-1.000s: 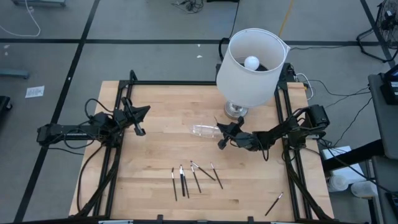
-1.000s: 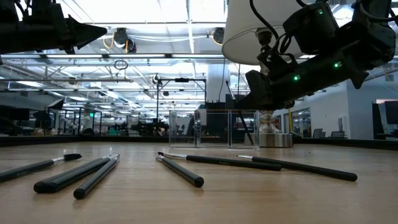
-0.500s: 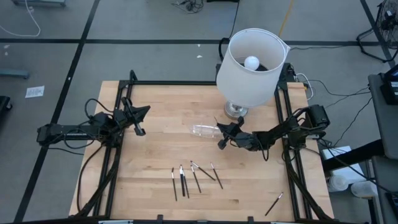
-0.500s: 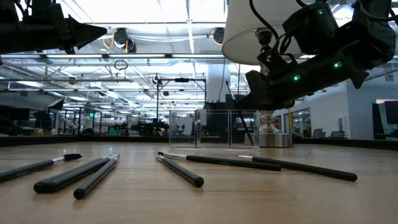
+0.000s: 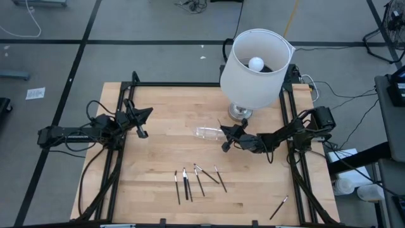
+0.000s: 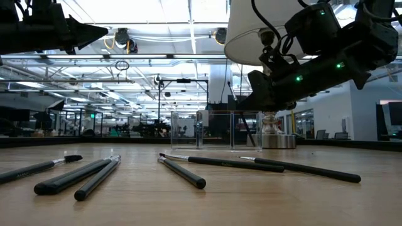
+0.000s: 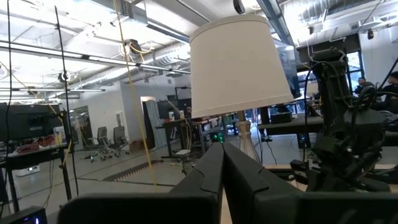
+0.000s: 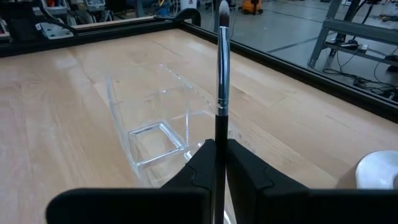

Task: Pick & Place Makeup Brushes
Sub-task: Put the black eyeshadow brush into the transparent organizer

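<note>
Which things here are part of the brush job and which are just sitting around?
Job:
- brush held in the right gripper
- brushes on the table
- lone brush near the table's corner
- clear box

Lying about:
- lamp
- left gripper, waiting at the table's left edge

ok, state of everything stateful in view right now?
Right gripper: shut on a makeup brush, above the clear box.
Clear box: upright, empty.
Left gripper: shut, empty, raised at table's left.
Loose brushes: lying flat on the table.
Lamp: upright.
</note>
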`<act>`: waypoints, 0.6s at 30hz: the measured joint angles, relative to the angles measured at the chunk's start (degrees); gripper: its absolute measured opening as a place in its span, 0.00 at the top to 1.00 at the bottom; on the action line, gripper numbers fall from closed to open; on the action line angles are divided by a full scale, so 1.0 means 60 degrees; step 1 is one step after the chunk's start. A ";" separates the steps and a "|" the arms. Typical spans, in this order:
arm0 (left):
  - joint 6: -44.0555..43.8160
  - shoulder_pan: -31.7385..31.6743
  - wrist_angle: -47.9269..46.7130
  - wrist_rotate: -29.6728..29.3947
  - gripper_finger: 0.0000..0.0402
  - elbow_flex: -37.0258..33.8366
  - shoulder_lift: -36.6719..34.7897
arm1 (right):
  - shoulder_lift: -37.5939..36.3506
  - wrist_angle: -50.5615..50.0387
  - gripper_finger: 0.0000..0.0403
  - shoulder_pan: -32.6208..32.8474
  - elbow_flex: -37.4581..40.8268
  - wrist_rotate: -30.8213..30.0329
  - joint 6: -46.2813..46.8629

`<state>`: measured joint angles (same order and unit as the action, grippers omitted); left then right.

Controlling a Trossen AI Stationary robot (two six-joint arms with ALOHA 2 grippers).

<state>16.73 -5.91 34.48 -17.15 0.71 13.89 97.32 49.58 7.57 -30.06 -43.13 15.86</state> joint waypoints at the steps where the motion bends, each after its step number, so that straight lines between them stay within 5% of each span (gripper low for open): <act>1: 0.0000 -0.0002 0.0000 0.0000 0.96 0.0000 -0.0001 | 0.0000 -0.0003 0.95 -0.0002 0.0000 0.0009 0.0000; 18: 0.0000 0.0000 0.0000 0.0000 0.96 -0.0001 -0.0003 | 0.0000 -0.0014 0.94 -0.0014 0.0000 0.0288 -0.0004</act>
<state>16.73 -5.91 34.48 -17.15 0.71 13.87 97.32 49.50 7.49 -30.06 -41.40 15.84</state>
